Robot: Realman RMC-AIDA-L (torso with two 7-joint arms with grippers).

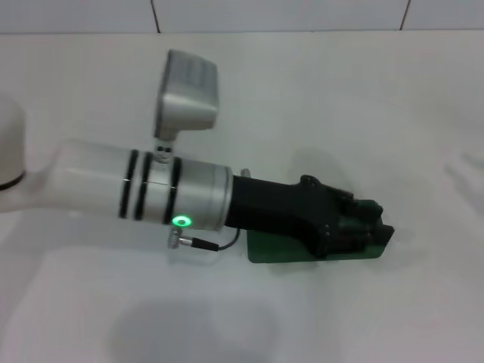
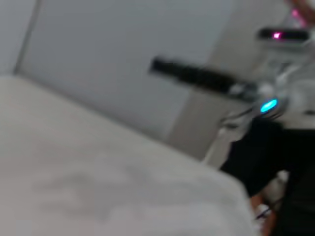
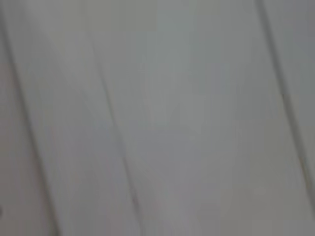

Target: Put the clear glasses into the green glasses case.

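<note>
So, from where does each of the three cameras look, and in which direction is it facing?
Head view: from the robot's head, down at the white table; the left arm reaches across, its left claw over the green glasses case.
Left wrist view: on the left wrist, looking sideways over the table edge at a grey wall and some robot hardware.
Right wrist view: only a blank grey surface, no body part.
Shared: head and left wrist views both show the table.

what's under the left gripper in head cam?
The green glasses case lies on the white table beneath the left gripper. The gripper covers most of it, so its inside and any glasses cannot be seen.
</note>
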